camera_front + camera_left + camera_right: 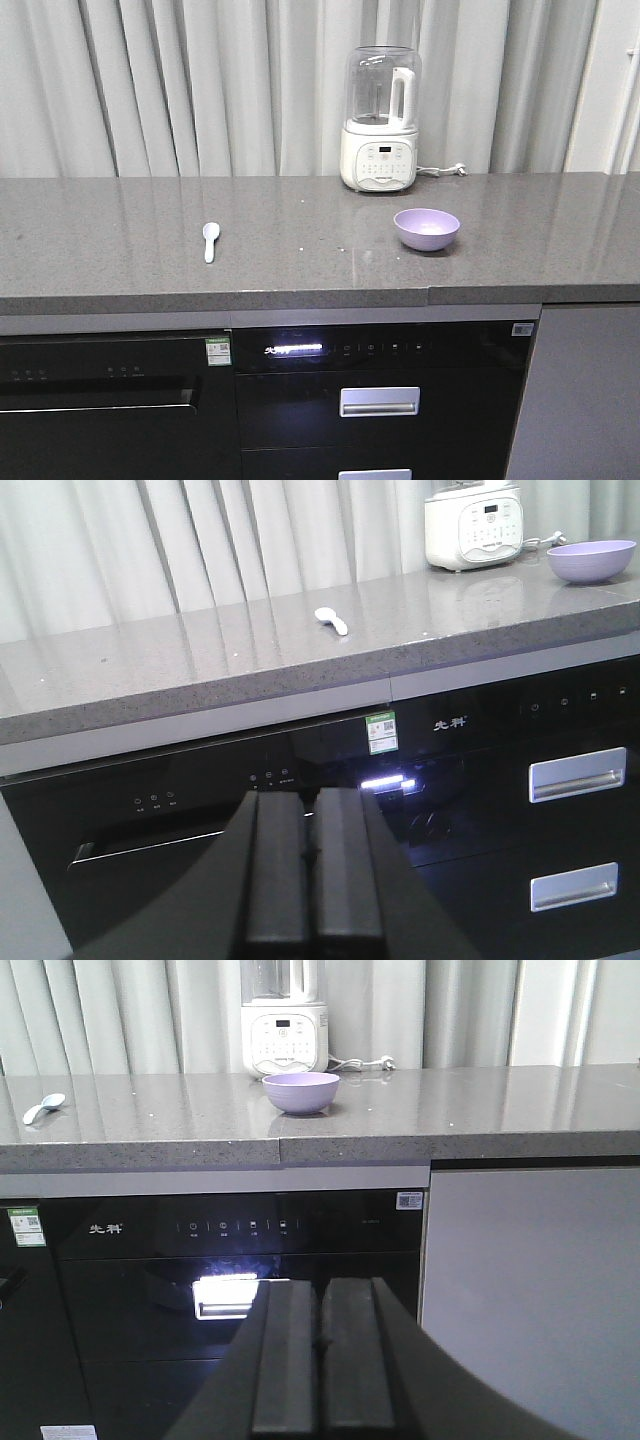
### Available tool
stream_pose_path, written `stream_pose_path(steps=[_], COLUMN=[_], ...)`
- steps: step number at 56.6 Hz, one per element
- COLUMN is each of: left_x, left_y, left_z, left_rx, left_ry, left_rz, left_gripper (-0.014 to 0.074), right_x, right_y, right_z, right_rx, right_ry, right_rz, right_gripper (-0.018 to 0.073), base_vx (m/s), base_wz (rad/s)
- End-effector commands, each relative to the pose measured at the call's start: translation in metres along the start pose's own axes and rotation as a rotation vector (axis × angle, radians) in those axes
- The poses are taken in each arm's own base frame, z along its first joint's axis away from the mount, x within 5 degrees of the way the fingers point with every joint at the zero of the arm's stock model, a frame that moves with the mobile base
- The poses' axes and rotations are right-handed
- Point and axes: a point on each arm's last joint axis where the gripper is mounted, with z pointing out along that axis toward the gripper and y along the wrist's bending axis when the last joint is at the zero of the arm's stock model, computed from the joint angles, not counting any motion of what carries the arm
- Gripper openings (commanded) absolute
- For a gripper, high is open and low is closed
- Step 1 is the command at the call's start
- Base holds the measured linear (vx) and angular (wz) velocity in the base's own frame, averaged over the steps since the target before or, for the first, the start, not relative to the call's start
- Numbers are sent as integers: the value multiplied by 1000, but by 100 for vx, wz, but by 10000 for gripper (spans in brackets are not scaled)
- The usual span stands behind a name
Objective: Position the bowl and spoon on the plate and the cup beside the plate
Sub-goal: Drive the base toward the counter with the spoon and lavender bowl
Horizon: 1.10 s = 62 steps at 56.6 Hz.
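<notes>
Bowl (427,228) sits upright on the grey counter (120,230), right of centre, just in front of the white blender (380,120) that stands at the back against the curtain (180,90). Blender plug (455,169) lies on the counter behind the bowl. Over on the counter's left half the spoon (210,240) lies flat, well apart from the bowl, with its scoop end toward the curtain and its handle toward the front edge. Neither is touched by anything. Both arms are a little above counter height, facing the black appliance fronts. On the left gripper (308,805) the two black fingers are pressed flat together with only a thin seam between them and nothing pinched; it faces the dark door with the green sticker (381,732). From that wrist camera the spoon is up ahead on the counter and the bowl is at the far right frame edge. It's the same on the right gripper (320,1290): fingers closed against each other, nothing between. From its camera the bowl is nearly straight ahead on the counter, and the spoon is at the far left edge. Two silver drawer handles (379,401) sit in the black unit below the bowl. A lit white strip (293,349) glows on the control panel above them.
</notes>
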Motion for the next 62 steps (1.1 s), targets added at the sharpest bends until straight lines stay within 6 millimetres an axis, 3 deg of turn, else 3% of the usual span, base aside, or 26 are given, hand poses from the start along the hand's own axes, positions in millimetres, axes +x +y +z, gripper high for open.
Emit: stream_pose_path(steps=[1,62], left_x=[-17,-17], left_y=[2,2], left_z=[-3,-3], left_rx=[-16,-16], left_ry=[-124,-124], left_rz=[-12,-12], left_gripper=[-3,-3], right_x=[-7,-7], right_y=[0,0], right_z=[-1,-1], right_rx=[0,0], right_ry=[-85,-85], right_rz=[-9,-9], right_gripper=[-8,-8], base_vx=[0,1], base_wz=[0,-1])
